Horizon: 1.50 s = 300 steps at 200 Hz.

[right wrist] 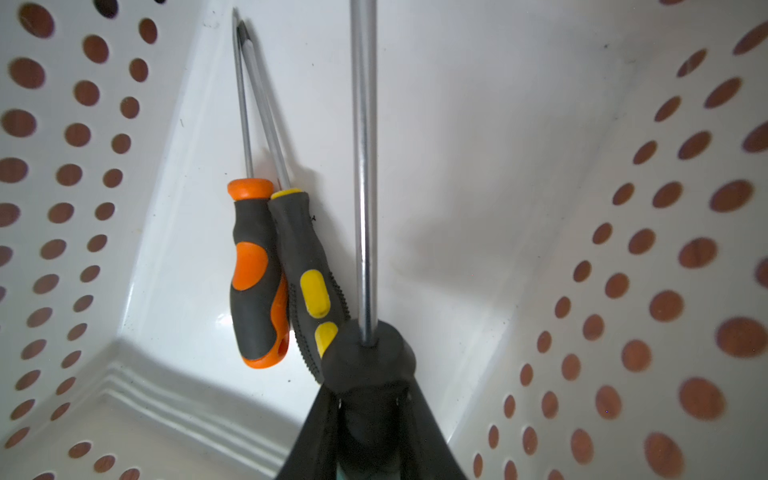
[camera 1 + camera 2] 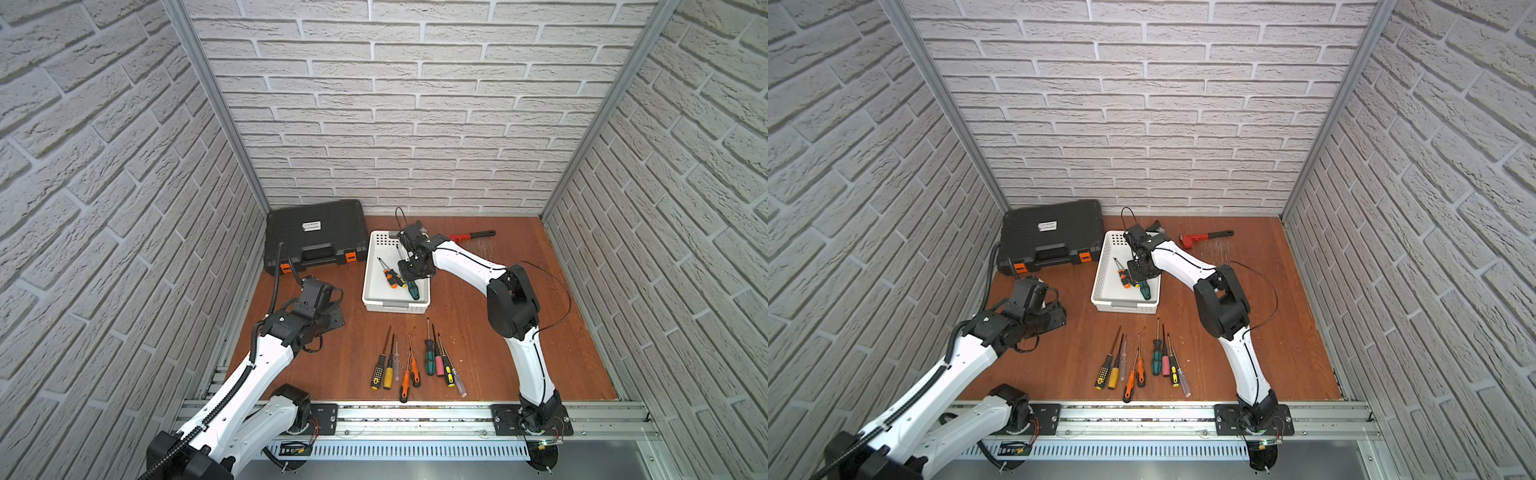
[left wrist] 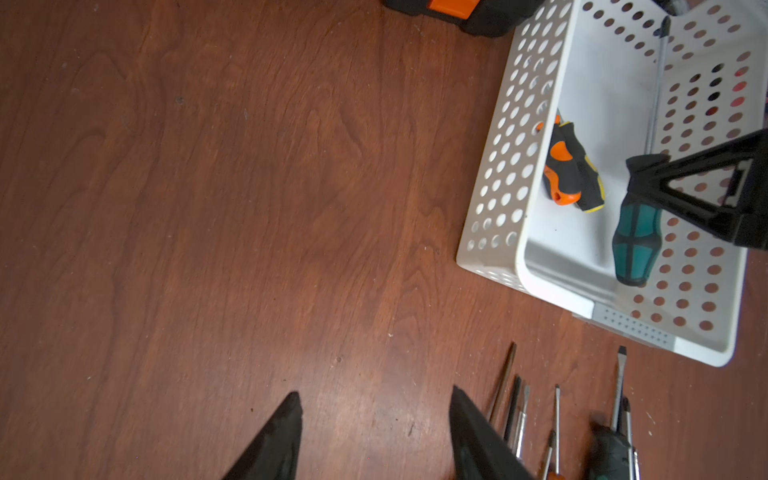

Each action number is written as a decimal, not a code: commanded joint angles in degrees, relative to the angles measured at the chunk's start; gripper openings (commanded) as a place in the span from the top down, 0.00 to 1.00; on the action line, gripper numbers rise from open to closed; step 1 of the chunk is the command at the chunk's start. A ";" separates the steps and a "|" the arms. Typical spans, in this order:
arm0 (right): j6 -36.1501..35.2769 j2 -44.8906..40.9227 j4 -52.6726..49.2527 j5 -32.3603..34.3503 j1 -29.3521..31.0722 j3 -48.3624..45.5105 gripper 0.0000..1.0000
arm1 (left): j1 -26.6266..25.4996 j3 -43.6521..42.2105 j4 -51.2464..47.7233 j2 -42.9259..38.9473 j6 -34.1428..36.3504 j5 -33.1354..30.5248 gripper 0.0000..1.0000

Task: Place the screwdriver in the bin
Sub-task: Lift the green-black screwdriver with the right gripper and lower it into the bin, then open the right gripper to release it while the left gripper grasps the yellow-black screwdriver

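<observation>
Right tool (image 2: pixel 411 274) dips into bin (image 2: pixel 395 305), clamping screwdriver (image 2: pixel 412 290).

White shells, black joints; right arm (image 2: pixel 465 262) carries a thin black cable; left arm (image 2: pixel 270 361) wears ribbed, seemingly plastic conduit.

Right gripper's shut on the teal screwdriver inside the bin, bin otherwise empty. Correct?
Not empty: the right wrist view shows an orange screwdriver and a yellow screwdriver lying in the bin. Right gripper is shut on the teal screwdriver inside it.
</observation>
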 commanded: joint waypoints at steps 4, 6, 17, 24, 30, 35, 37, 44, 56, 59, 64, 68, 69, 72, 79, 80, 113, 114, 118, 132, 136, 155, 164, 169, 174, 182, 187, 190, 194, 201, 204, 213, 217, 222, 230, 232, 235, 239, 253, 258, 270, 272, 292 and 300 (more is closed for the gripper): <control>1.26 0.53 -0.52 0.04 -0.82 2.36 0.94 | 0.79 -1.09 1.87 -0.68 0.38 0.66 0.42; 1.34 0.58 -0.57 0.01 -0.83 2.43 0.95 | 0.74 -1.22 1.93 -0.66 0.38 0.68 0.42; 1.66 1.23 -0.65 -0.58 -0.92 2.64 0.94 | 0.92 -1.40 2.22 -0.71 0.45 0.92 0.42; 1.63 1.60 -0.70 -0.72 -1.00 2.84 0.94 | 1.07 -1.48 2.32 -0.64 0.30 1.07 0.42; 1.54 2.00 -0.84 -0.68 -0.96 3.12 0.93 | 1.16 -1.56 2.40 -0.67 0.31 1.23 0.42; 1.52 2.31 -1.00 -0.64 -1.11 3.32 0.93 | 1.24 -1.69 2.45 -0.60 0.29 1.26 0.42; 1.54 2.52 -1.07 -0.64 -1.10 3.44 0.92 | 1.23 -1.63 2.45 -0.58 0.29 1.34 0.42; 1.54 2.99 -1.35 -0.72 -1.18 4.01 0.91 | 1.33 -1.77 2.52 -0.52 0.29 1.40 0.42; 1.56 3.97 -1.78 -1.01 -1.26 4.92 0.90 | 1.43 -1.79 2.54 -0.46 0.21 1.51 0.42; 1.50 4.13 -1.87 -1.07 -1.27 5.11 0.90 | 1.49 -1.80 2.58 -0.40 0.21 1.59 0.42; 1.46 4.56 -2.08 -1.28 -1.31 5.57 0.89 | 1.48 -1.79 2.54 -0.40 0.16 1.57 0.42; 1.49 4.87 -2.26 -1.25 -1.27 5.93 0.89 | 1.59 -1.93 2.61 -0.37 0.18 1.59 0.42; 1.52 4.93 -2.33 -1.30 -1.31 6.04 0.89 | 1.60 -1.95 2.62 -0.38 0.19 1.61 0.42; 1.46 5.22 -2.56 -1.40 -1.33 6.36 0.89 | 1.60 -1.88 2.62 -0.42 0.13 1.62 0.42; 1.48 5.69 -3.00 -1.65 -1.35 6.98 0.89 | 1.66 -1.88 2.62 -0.42 0.12 1.65 0.42; 1.47 5.78 -3.05 -1.72 -1.36 7.09 0.88 | 1.63 -1.88 2.67 -0.37 0.12 1.68 0.42; 1.67 6.18 -3.16 -2.66 -1.36 7.76 0.73 | 1.86 -1.72 2.46 -0.22 0.12 2.03 0.42; 1.69 6.20 -3.18 -2.66 -1.36 7.74 0.73 | 1.91 -1.67 2.45 -0.22 0.12 2.05 0.42; 1.64 6.11 -3.18 -2.78 -1.36 7.79 0.71 | 1.95 -1.50 2.30 -0.15 0.12 2.25 0.41; 1.56 5.69 -3.22 -2.92 -1.36 7.77 0.64 | 2.04 -0.98 1.94 0.27 0.25 3.07 0.40; 1.55 5.49 -3.20 -3.01 -1.36 7.77 0.62 | 2.04 -0.80 1.73 0.54 0.29 3.21 0.40; 1.31 4.38 -3.11 -3.70 -1.36 7.79 0.58 | 2.09 0.51 0.79 1.47 0.29 4.15 0.40; 1.10 3.48 -3.16 -4.29 -1.36 7.74 0.57 | 2.12 1.05 0.37 2.01 0.38 5.10 0.40; 1.05 2.84 -3.11 -4.54 -1.35 7.73 0.57 | 2.06 1.27 0.14 2.21 0.38 5.65 0.40; 1.05 2.19 -3.13 -4.74 -1.27 7.78 0.57 | 2.10 1.43 -0.07 2.55 0.38 6.26 0.40; 0.77 1.05 -3.11 -5.09 -1.22 7.70 0.57 | 2.08 1.59 -0.32 2.84 0.31 7.78 0.40; 0.62 0.12 -3.03 -5.27 -1.14 7.55 0.57 | 2.05 1.56 -0.30 3.02 0.29 9.01 0.40; 0.51 -0.35 -2.88 -5.36 -1.10 7.31 0.57 | 2.00 1.62 -0.28 3.07 0.29 9.83 0.41; 0.37 -1.24 -2.72 -5.48 -1.01 7.09 0.57 | 1.98 1.56 -0.13 3.28 0.29 10.99 0.41; 0.10 -2.60 -2.36 -5.77 -0.78 6.58 0.57 | 2.04 1.38 0.11 3.38 0.25 13.04 0.41; 0.02 -3.24 -2.20 -5.93 -0.68 6.34 0.57 | 1.91 1.27 0.18 3.53 0.14 13.91 0.42; -0.53 -5.45 -1.81 -6.17 -0.23 5.28 0.57 | 1.43 1.11 0.17 3.80 -0.26 16.13 0.43; -0.74 -6.54 -1.50 -6.23 0.01 4.57 0.56 | 0.97 1.03 0.06 3.92 -0.59 16.95 0.43; -1.02 -7.99 -1.09 -6.18 0.32 3.64 0.56 | 0.29 0.75 -0.09 3.99 -1.02 17.66 0.43; -1.39 -10.27 -0.31 -6.54 0.89 1.86 0.56 | -1.17 0.17 -0.29 4.25 -1.99 18.33 0.43; -1.54 -10.91 -0.08 -6.60 1.03 1.36 0.56 | -1.70 -0.02 -0.35 4.33 -2.23 18.44 0.43; -1.61 -11.91 0.30 -6.69 1.22 0.56 0.56 | -2.45 -0.24 -0.36 4.33 -2.59 18.54 0.43; -1.70 -13.20 0.80 -6.71 1.55 -0.74 0.56 | -3.64 -0.61 -0.45 4.50 -3.19 18.58 0.43; -2.19 -18.46 3.22 -7.16 2.53 -6.03 0.55 | -8.65 -1.82 -0.77 5.15 -5.62 17.75 0.43; -2.15 -19.96 4.22 -7.09 2.94 -7.98 0.56 | -10.76 -2.21 -0.75 5.43 -6.54 17.36 0.43; -2.05 -23.97 6.51 -6.68 4.17 -13.09 0.57 | -16.03 -3.12 0.16 6.12 -8.66 16.55 0.43; -2.12 -24.77 6.96 -6.57 4.42 -14.11 0.57 | -17.02 -3.29 0.58 6.18 -9.02 16.39 0.43; -2.61 -30.98 11.82 -4.05 7.65 -23.40 0.57 | -25.02 -6.55 6.04 6.69 -13.37 15.97 0.44; -2.14 -33.18 13.02 -3.31 8.42 -26.43 0.57 | -27.19 -7.49 7.44 7.20 -15.17 15.80 0.44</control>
